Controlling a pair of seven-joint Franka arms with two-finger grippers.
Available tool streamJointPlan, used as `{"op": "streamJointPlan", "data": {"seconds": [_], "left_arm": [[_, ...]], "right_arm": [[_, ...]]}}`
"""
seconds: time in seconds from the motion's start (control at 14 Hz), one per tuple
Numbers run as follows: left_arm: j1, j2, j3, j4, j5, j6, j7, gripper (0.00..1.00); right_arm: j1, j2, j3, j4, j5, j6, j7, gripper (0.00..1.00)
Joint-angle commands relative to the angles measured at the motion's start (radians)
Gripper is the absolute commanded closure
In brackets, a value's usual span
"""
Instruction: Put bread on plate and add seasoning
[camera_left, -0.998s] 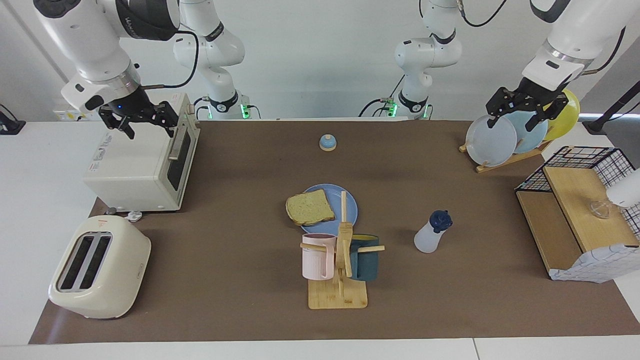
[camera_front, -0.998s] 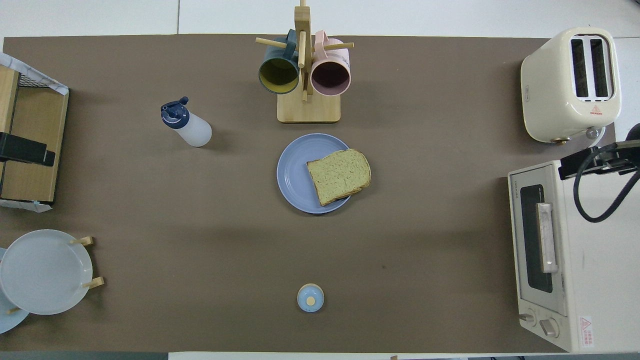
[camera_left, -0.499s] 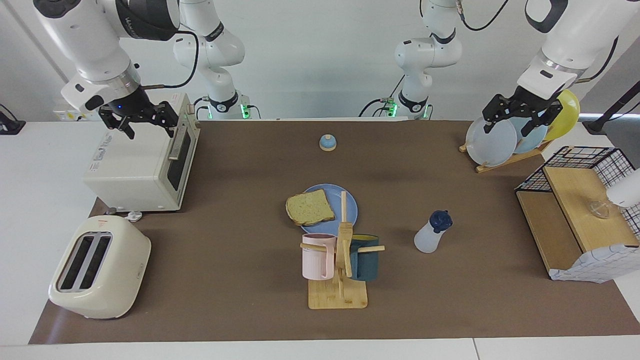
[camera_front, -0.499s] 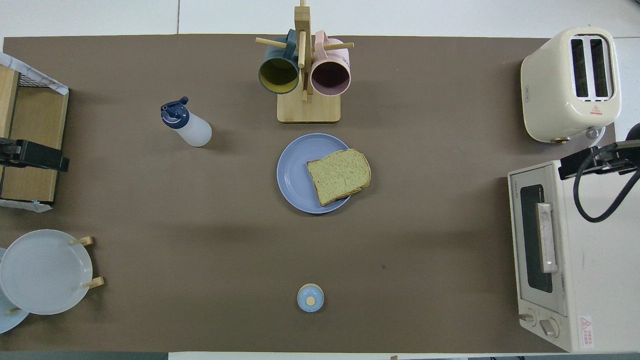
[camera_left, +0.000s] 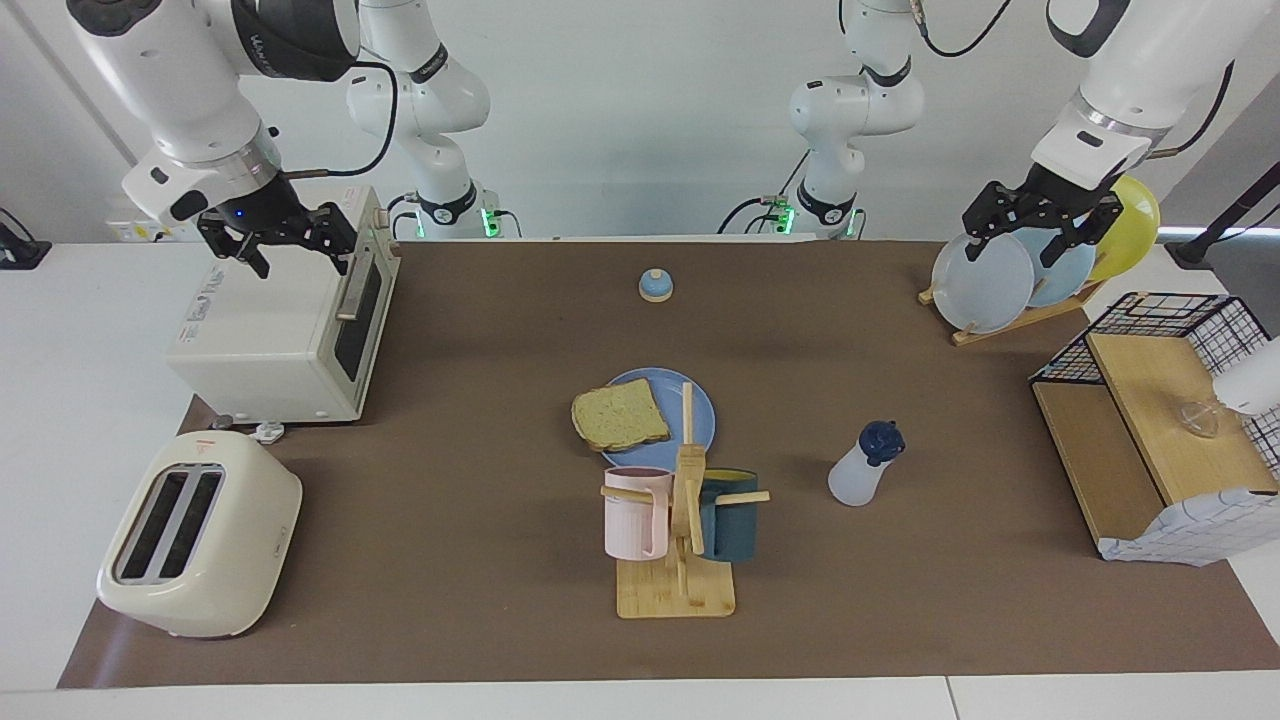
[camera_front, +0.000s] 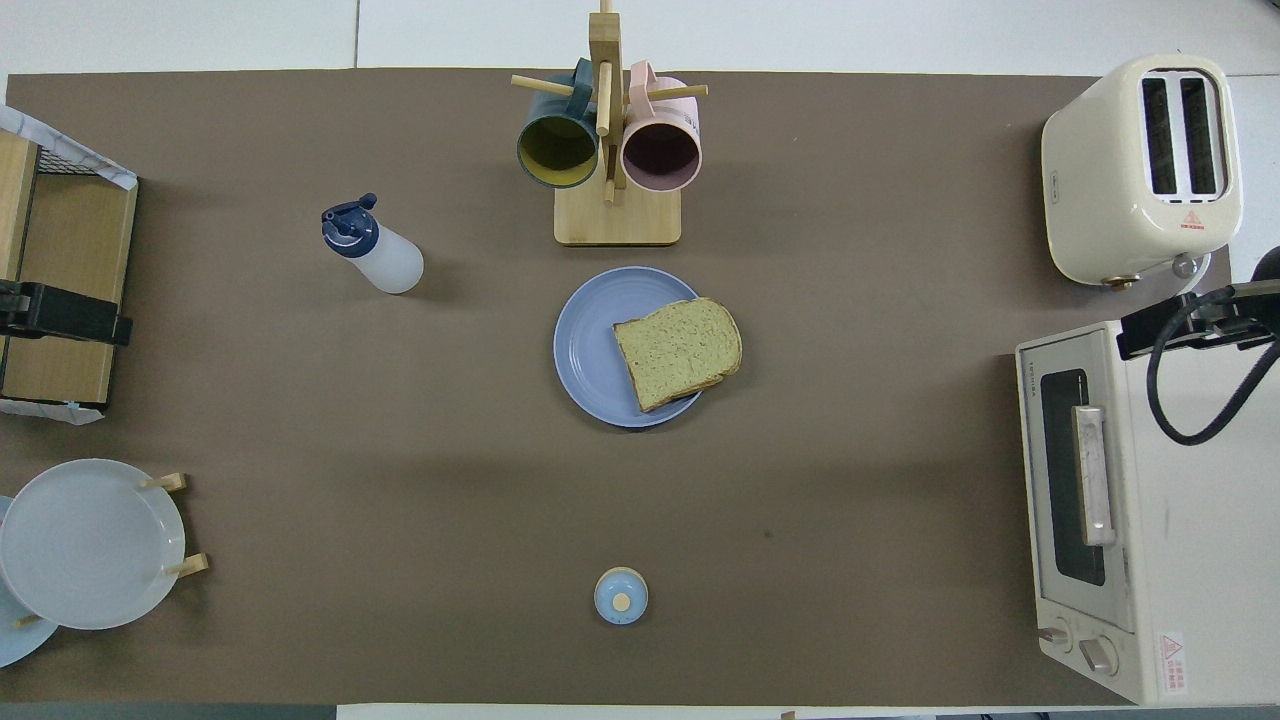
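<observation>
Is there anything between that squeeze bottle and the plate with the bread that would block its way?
Nothing visible: bare mat lies between the seasoning bottle and the plate holding the bread. The mug rack stands just off that line, farther from the robots.

My view is bright and evenly lit from above. Soft shadows pool under the mug rack (camera_left: 678, 530). Everything stays sharp.
</observation>
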Motion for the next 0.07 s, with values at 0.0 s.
{"op": "streamJointPlan", "data": {"seconds": [0.0], "left_arm": [[-0.015,-0.009,0.02,0.006,-0.007,-0.018,-0.012,0.0]], "right_arm": [[-0.009,-0.01,0.004,-0.012,0.004,0.007,-0.016,0.0]]}}
